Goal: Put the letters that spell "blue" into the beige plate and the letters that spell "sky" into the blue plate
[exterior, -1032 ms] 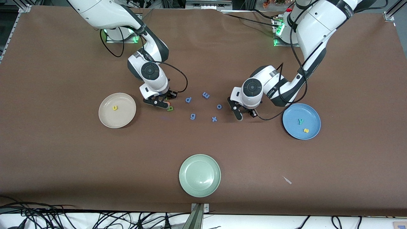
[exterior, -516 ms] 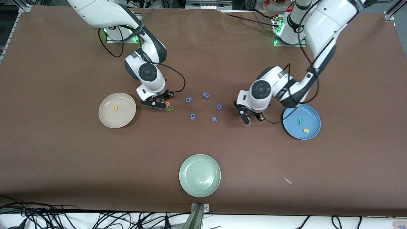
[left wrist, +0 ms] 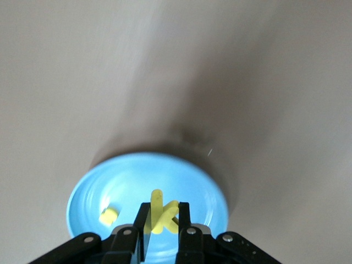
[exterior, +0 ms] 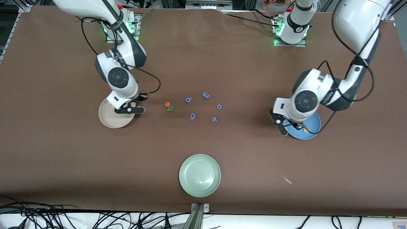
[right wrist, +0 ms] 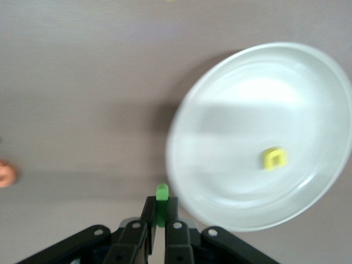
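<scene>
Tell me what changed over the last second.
The right pincer, shut on the green "l", swung from the orange "e" to the beige plate. The left pincer, gripping the yellow "k", travelled to the blue plate. Blue letters and green plate stayed.

Right gripper (exterior: 129,110) moves off the orange "e" (exterior: 167,104) and olive "b" (exterior: 170,108) to the beige plate's (exterior: 108,119) rim, carrying the green "l" (right wrist: 161,202). Left gripper (exterior: 285,128) moves from the blue letters (exterior: 203,106) to over the blue plate (exterior: 310,133), carrying the yellow "k" (left wrist: 161,215).
</scene>
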Action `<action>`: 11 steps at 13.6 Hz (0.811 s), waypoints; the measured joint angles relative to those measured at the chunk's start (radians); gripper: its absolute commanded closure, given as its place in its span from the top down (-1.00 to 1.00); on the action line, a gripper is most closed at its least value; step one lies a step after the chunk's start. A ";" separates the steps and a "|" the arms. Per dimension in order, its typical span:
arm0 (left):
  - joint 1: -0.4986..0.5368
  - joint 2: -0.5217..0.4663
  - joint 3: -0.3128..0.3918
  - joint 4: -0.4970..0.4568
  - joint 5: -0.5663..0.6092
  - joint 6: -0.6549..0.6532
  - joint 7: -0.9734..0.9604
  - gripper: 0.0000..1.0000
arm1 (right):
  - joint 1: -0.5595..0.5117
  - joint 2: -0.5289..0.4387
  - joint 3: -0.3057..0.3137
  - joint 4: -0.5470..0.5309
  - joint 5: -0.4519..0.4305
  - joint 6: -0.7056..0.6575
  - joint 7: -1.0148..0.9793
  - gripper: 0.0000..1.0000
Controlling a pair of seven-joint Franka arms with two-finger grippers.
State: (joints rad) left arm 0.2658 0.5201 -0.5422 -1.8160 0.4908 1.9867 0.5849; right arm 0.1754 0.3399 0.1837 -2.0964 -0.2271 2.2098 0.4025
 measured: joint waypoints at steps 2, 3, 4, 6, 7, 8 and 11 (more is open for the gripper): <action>0.056 0.006 0.001 -0.028 0.000 -0.001 0.031 1.00 | -0.004 0.003 -0.053 -0.011 0.000 0.007 -0.095 -0.13; 0.075 0.010 0.001 -0.040 0.000 0.000 0.034 1.00 | -0.005 0.004 -0.066 -0.019 0.000 0.016 -0.110 0.18; 0.088 0.012 0.001 -0.044 0.000 0.000 0.037 1.00 | -0.005 0.004 -0.069 -0.025 0.000 0.022 -0.113 0.44; 0.098 0.004 -0.005 -0.025 -0.004 -0.004 0.041 1.00 | -0.001 0.004 -0.065 -0.027 0.002 0.025 -0.106 0.49; 0.098 -0.007 -0.012 -0.003 -0.023 -0.025 0.042 1.00 | -0.001 0.004 -0.058 -0.027 0.002 0.026 -0.089 0.49; 0.098 -0.021 -0.025 0.029 -0.053 -0.062 0.044 1.00 | -0.002 0.005 -0.034 -0.026 0.004 0.029 -0.048 0.49; 0.096 -0.061 -0.052 0.163 -0.149 -0.212 0.044 1.00 | 0.006 0.030 0.116 0.012 0.005 0.039 0.247 0.49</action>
State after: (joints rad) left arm 0.3621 0.4594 -0.5944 -1.6535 0.3418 1.7747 0.6285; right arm 0.1814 0.3702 0.2996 -2.0847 -0.2224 2.2483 0.6495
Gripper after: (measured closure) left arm 0.000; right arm 0.251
